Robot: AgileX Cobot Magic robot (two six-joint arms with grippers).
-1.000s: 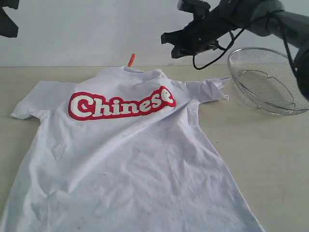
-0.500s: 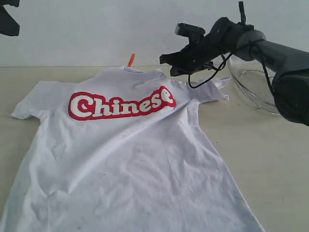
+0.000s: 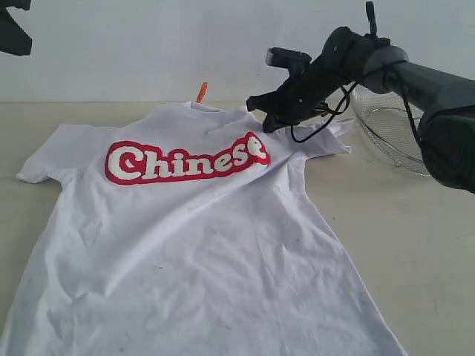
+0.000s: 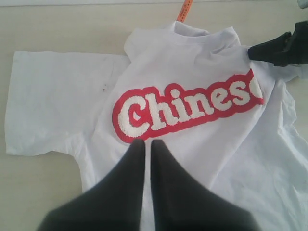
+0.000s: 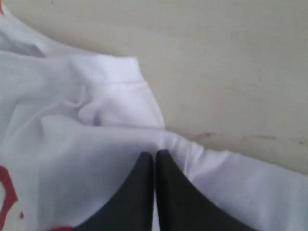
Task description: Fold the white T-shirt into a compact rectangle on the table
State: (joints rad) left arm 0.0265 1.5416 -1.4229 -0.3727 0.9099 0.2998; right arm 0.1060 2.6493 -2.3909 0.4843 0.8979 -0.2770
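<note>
Well, the white T-shirt [image 3: 200, 245] lies face up and spread out on the pale tabletop [image 3: 415, 245]. Its red-outlined "Chinese" lettering [image 3: 185, 159] runs across the chest, and the orange neck tag [image 3: 201, 92] sticks up at the collar on the far side. The right arm [image 3: 423, 78] reaches in over the shoulder on the side of the wire-mesh basket [image 3: 386, 126]. Its jaws are pressed together with nothing between them, tips low over the cloth just past the last letter — right where the bunched sleeve [image 3: 323, 137] joins the body. Whether those tips actually touch the fabric I cannot tell. The left jaws are likewise closed and empty, held well above the shirt — seen from their own camera, the tips point at the chest just under the start of the lettering. The other sleeve [image 3: 52, 152] lies flat on the tabletop.
</note>
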